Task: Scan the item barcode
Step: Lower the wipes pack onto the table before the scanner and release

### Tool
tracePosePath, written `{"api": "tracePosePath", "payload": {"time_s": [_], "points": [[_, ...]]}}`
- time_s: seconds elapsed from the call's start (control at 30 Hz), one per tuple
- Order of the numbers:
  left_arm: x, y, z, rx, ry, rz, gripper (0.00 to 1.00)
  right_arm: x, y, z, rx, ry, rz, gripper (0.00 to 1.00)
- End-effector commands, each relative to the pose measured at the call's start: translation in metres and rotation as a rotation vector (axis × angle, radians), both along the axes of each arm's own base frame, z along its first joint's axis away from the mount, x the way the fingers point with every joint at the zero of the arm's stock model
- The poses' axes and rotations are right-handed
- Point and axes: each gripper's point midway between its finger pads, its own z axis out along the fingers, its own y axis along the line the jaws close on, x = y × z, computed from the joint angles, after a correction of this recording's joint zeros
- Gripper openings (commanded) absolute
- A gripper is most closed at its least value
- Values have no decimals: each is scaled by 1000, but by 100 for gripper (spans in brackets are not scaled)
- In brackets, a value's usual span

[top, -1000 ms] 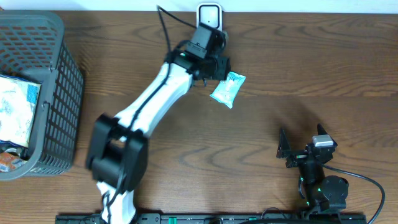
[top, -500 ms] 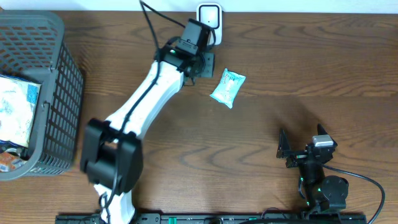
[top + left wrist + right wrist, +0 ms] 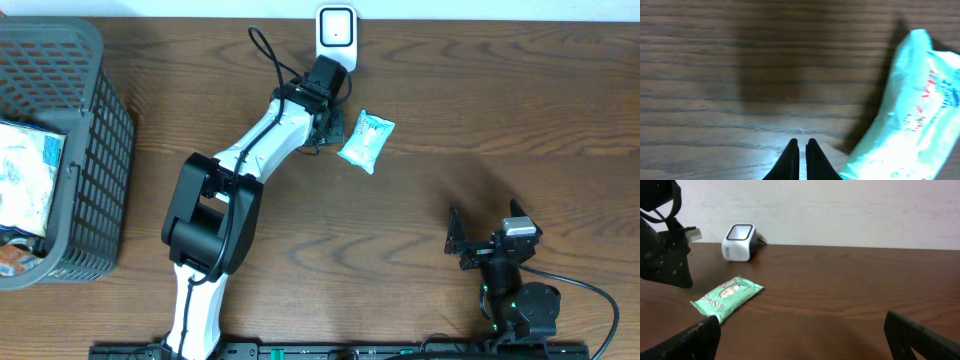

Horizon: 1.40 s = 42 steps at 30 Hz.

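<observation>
The item is a pale green packet (image 3: 366, 141) lying flat on the wooden table, just below and right of the white barcode scanner (image 3: 337, 28). My left gripper (image 3: 330, 127) hovers right beside the packet's left edge, shut with nothing between its fingers. In the left wrist view the two black fingertips (image 3: 802, 150) meet over bare wood, and the packet (image 3: 912, 115) fills the right side. My right gripper (image 3: 487, 232) rests near the front right, open and empty. Its view shows the packet (image 3: 727, 296), the scanner (image 3: 740, 241) and the left arm (image 3: 665, 255) far ahead.
A grey plastic basket (image 3: 95, 150) holding several packaged goods stands at the table's left edge. A black cable (image 3: 268, 52) loops off the left arm near the scanner. A pale wall (image 3: 840, 210) runs behind the table's far edge.
My left gripper closed empty, swung left away from the packet's top corner, then dropped down along its left edge. The packet and the right arm stayed put.
</observation>
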Motion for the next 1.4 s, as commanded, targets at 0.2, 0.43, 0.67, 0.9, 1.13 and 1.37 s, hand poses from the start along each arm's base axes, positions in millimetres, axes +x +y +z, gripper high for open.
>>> {"api": "tracePosePath", "payload": {"time_s": [0.2,0.43,0.67,0.9,1.13,1.37], "points": [[-18,-24,-8,11,5,-39,8,-1,3,-1,6,1,14,99],[-15,-15,-10,91,-30,-21,8,-1,3,-1,7,1,14,99],[-8,-9,-8,126,-67,-2,8,-1,3,-1,6,1,14,99],[-14,-22,-9,46,-29,24,8,-1,3,-1,6,1,14,99],[-17,-23,-17,62,-17,19,8,-1,3,-1,6,1,14,99],[-22,-20,-39,87,25,17,8,-1,3,-1,6,1,14,99]]}}
